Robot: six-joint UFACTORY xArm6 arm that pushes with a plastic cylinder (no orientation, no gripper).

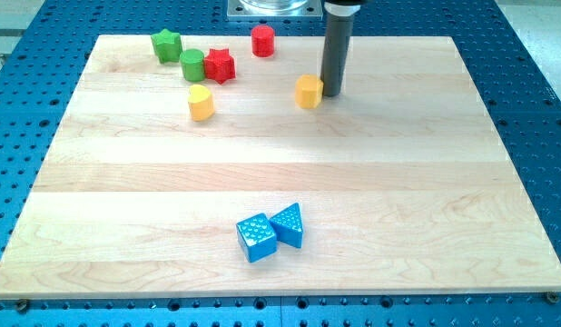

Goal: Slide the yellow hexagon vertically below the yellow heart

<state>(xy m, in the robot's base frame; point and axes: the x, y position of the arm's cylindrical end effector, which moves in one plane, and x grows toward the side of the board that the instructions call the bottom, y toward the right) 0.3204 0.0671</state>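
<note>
Resting near the tabletop's [498,182] top edge, my tip [334,93] touches the yellow hexagon's [309,91] right side. The yellow heart [201,102] sits well apart, toward the top-left corner. No claw shows.

One camera looks down at a slant over the whole wooden board [280,163], seemingly from its near edge.

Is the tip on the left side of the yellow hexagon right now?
No, my tip sits against the right side of the yellow hexagon, with the yellow heart farther to the view's left.
</note>
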